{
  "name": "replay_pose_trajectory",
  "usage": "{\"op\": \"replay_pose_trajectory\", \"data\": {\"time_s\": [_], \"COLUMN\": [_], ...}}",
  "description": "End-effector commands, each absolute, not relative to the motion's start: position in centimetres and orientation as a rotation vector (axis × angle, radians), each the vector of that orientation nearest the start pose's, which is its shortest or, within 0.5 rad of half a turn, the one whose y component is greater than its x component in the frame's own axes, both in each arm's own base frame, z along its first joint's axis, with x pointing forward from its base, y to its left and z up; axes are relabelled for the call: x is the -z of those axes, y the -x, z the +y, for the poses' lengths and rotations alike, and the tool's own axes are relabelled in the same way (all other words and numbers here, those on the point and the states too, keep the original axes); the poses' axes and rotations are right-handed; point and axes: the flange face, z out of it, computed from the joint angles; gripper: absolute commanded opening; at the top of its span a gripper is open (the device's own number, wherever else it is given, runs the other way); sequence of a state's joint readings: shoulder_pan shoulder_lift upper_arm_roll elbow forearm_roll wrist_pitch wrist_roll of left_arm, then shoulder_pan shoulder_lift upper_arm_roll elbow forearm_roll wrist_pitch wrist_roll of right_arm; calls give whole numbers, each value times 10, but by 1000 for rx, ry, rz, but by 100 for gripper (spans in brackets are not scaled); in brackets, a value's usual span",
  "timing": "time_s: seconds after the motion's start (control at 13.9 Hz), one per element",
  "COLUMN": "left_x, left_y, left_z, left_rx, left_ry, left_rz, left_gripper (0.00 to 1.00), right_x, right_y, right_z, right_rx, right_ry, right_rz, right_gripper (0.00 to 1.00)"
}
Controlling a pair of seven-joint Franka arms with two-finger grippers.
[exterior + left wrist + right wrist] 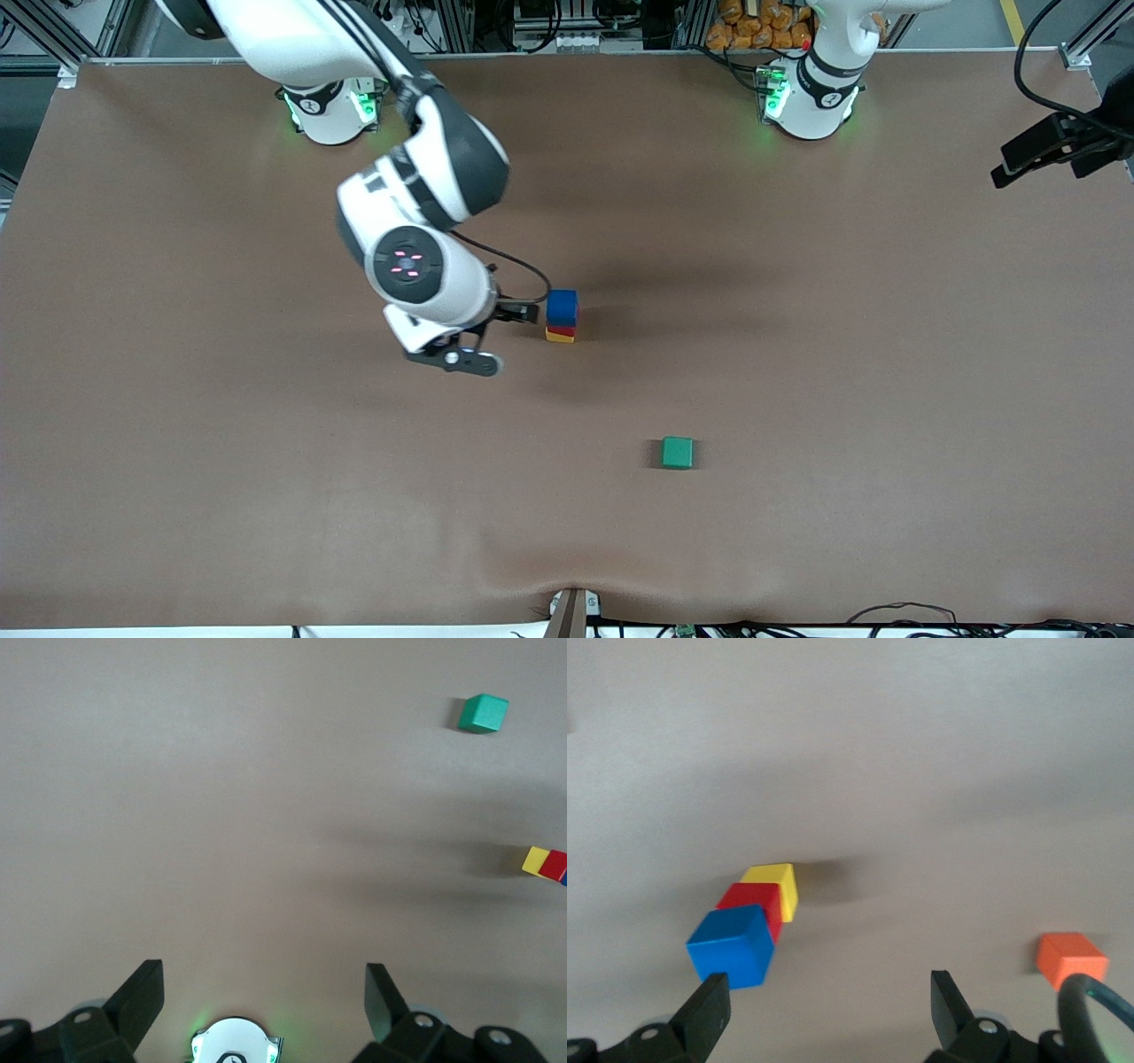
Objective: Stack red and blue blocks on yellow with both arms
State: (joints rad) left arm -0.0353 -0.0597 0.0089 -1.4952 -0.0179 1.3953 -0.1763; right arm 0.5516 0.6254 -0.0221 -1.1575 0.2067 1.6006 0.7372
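Stacked near mid-desk: blue block [562, 307] on red block [560, 330] on yellow cube [559, 337]. Hovered just beside the stack, right gripper [507, 335], fingers [707, 1012] spread, holding nothing. Waited, left gripper [264, 997], fingers spread. Nearer the camera, green cube [677, 452].

A brown table [797, 354] carries the yellow cube [559, 337] at the bottom of a stack, a green cube [678, 452] nearer the front camera, and an orange-red cube [1071, 958].
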Motion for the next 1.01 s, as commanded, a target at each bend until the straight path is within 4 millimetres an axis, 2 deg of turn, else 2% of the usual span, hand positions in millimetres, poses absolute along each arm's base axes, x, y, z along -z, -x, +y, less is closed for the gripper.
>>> {"op": "replay_pose_trajectory", "data": {"time_s": [0.0,0.14,0.29,0.51,0.65,0.87,0.94], "left_x": [-673,-674,-675,-670,-667,-665,-665], "left_y": [-513,-512,-513,-509,-508,-511,-512], "left_z": [-21,-37,-37,-37,-36,-36,-35], "left_rx": [-79,-59,-39,6,24,19,21], "left_ry": [3094,3053,3059,3066,3073,3076,3077], "left_rz": [-206,-156,-157,-143,-150,-152,-154], "left_gripper": [100,100,100,100,100,100,100], "right_x": [-455,-478,-494,-526,-533,-563,-578], "right_y": [-607,-619,-630,-642,-645,-642,-636], "right_z": [338,283,233,161,116,41,26], "right_rx": [-465,-496,-507,-522,-538,-499,-470], "right_ry": [3024,3013,2993,2963,2946,2918,2927], "right_rz": [412,366,312,331,266,272,295], "right_gripper": [100,100,100,100,100,100,100]}}
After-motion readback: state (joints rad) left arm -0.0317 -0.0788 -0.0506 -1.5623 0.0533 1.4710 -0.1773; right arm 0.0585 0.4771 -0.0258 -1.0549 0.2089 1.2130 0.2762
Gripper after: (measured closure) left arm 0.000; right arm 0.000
